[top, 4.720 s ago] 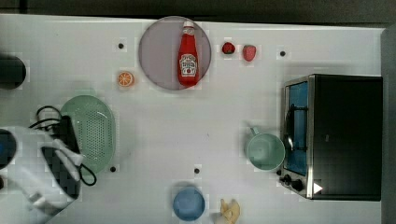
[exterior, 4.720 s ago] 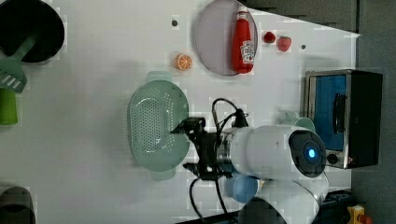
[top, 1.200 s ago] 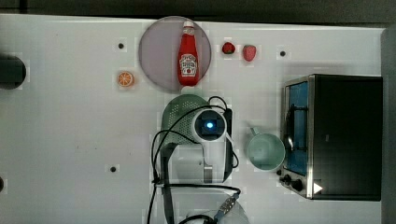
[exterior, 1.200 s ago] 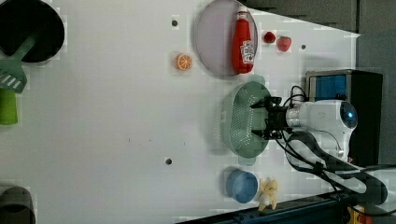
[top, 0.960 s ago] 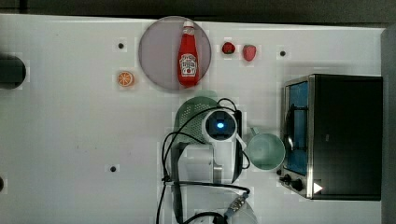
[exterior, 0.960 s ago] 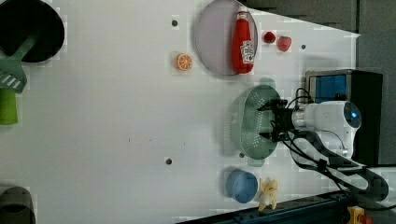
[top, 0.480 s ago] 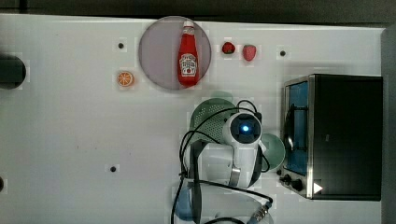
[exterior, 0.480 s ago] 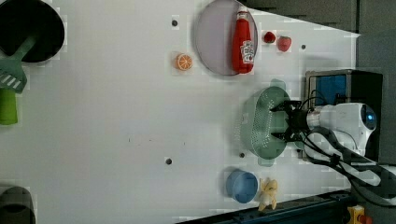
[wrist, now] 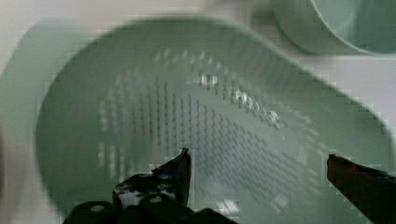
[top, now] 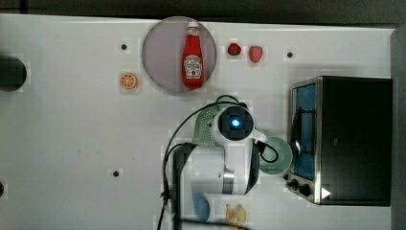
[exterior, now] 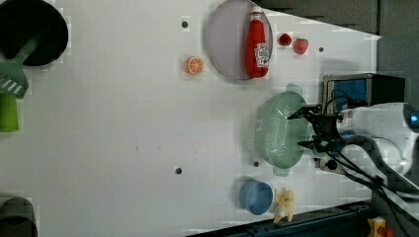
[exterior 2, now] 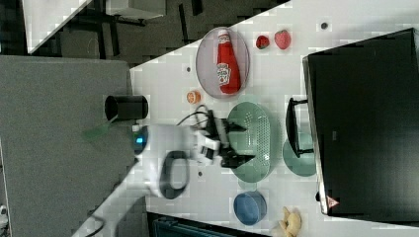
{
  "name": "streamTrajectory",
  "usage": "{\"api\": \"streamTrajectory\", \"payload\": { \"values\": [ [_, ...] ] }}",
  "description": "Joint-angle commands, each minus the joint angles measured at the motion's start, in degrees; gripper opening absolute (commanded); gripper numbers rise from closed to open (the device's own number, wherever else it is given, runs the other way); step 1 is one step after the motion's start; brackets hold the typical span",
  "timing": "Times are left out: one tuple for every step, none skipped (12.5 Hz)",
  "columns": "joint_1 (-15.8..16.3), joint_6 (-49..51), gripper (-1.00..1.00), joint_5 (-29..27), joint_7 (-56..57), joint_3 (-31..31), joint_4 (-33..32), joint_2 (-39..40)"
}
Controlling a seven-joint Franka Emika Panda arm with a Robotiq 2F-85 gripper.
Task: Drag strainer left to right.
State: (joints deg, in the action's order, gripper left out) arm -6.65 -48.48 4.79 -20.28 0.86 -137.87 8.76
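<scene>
The strainer [exterior: 275, 132], a pale mint-green oval basin with a grid of holes, lies on the white table between the plate and the blue bowl. In the top view the arm covers most of the strainer [top: 203, 126]. In the right view the strainer [exterior 2: 259, 140] lies just left of the mug [exterior 2: 299, 158]. My gripper [exterior: 299, 130] is open, its black fingers spread over the basin's side nearest the oven. The wrist view looks down into the strainer [wrist: 187, 112], with the gripper [wrist: 257, 156] held wide over the holed bottom. Whether a finger touches the wall I cannot tell.
A black toaster oven [top: 344, 139] stands at the top view's right, with the mint mug [top: 281, 156] against its front. A grey-lilac plate [top: 163, 52] carries a ketchup bottle [top: 193, 55]. A blue bowl [top: 201, 207], an orange slice [top: 128, 81] and strawberries [top: 255, 53] lie around.
The strainer has slid with the gripper from the top view's left to a spot beside the mug. In the last half second it hardly moves. The jaws stay open.
</scene>
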Motion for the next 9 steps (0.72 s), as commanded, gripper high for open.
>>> {"api": "streamTrajectory", "payload": {
  "values": [
    [1.46,14.05,1.00,-0.41,12.54,-0.45,9.09,-10.96],
    [1.56,19.94,1.00,-1.40,13.00,-0.33,11.63,-13.57],
    [1.62,26.20,1.00,-2.77,13.11,-0.17,14.11,-15.94],
    [1.61,32.07,1.00,-4.14,13.18,-0.16,16.43,-18.02],
    [1.62,36.18,1.00,-5.70,13.20,-0.13,18.70,-19.79],
    [1.62,38.78,1.00,-5.68,13.87,-0.11,21.00,-21.24],
    [1.62,41.76,1.00,-5.31,16.06,-0.03,23.12,-22.45],
    [1.62,45.32,1.00,-5.10,18.33,0.06,24.97,-23.40],
    [1.62,47.90,1.00,-5.07,19.27,0.10,26.38,-23.93]
  ]
}}
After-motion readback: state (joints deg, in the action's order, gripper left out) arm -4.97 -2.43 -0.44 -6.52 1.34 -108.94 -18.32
